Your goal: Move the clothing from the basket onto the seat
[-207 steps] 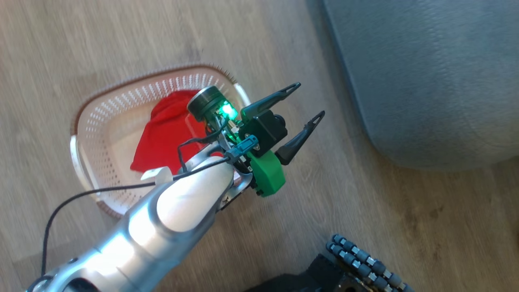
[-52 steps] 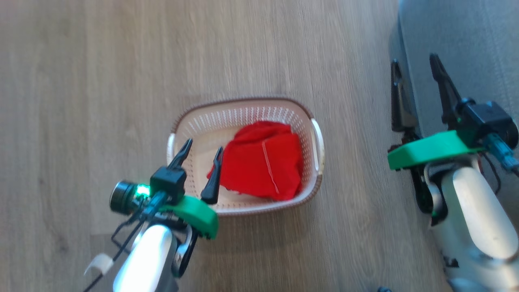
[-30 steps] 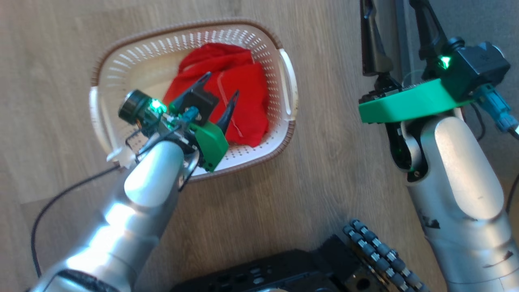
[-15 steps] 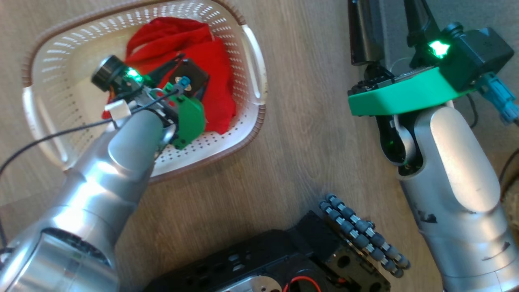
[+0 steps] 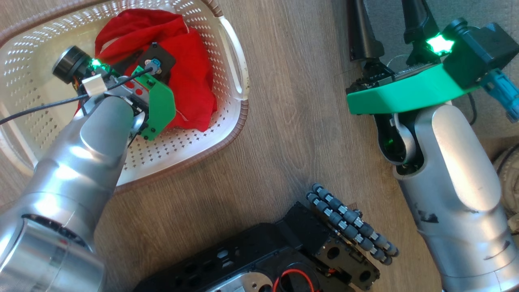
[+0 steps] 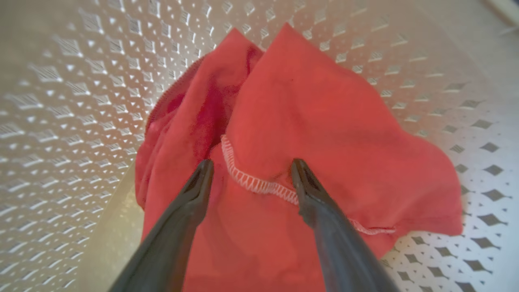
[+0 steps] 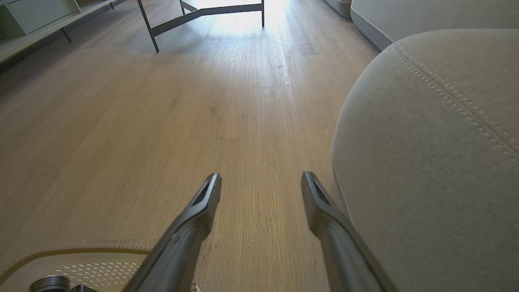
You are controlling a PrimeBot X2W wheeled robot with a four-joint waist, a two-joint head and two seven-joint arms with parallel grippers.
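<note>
Red clothing (image 5: 190,81) lies crumpled in the cream perforated basket (image 5: 233,65) at the upper left of the head view. My left arm reaches down into the basket. In the left wrist view my left gripper (image 6: 251,170) is open, its two dark fingers straddling a white-stitched hem of the clothing (image 6: 308,121), tips at the fabric. My right gripper (image 7: 261,182) is open and holds nothing, hovering over the wooden floor beside the grey seat (image 7: 438,154). Its fingers (image 5: 361,28) point up along the seat's edge (image 5: 385,16) in the head view.
My black wheeled base (image 5: 300,251) with roller wheels sits at the bottom of the head view. Wooden floor (image 7: 162,121) stretches ahead. A dark metal table frame (image 7: 202,12) stands far off, and the basket rim (image 7: 73,249) shows at the right wrist view's lower left.
The head camera has tilted, shifting the basket up and left. My left gripper has gone deeper into the basket, down onto the red clothing. The right arm has moved lower.
</note>
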